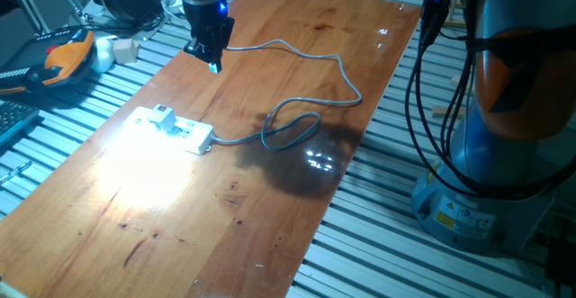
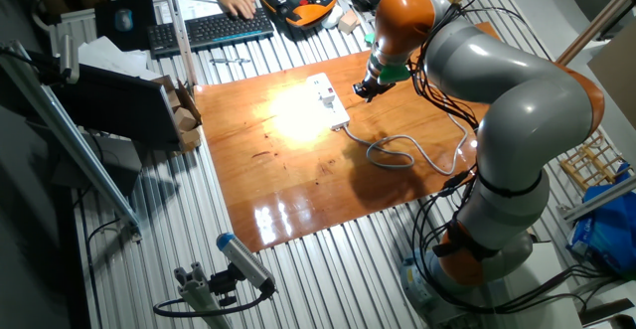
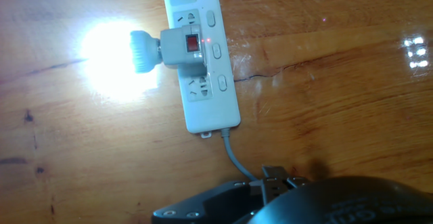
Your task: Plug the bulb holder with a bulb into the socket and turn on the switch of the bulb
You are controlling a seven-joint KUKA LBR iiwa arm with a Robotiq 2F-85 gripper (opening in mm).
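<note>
Bulb holder (image 3: 184, 47) sits plugged into the socket (image 3: 203, 75), bulb lit, on the table (image 1: 270, 217), well apart from my raised gripper (image 1: 208, 57), whose jaws are shut on nothing.

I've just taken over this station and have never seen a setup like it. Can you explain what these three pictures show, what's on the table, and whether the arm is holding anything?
Two pictures come from fixed cameras on different sides of a wooden table; the third looks down from a camera on the arm's hand. The big grey and orange machine is the robot arm. Its gripper hangs above the table, away from everything, holding nothing; its fingers are shut. On the table lies the socket, a white power strip with a grey cable. The bulb holder is plugged into it, and its bulb is glowing brightly.
</note>
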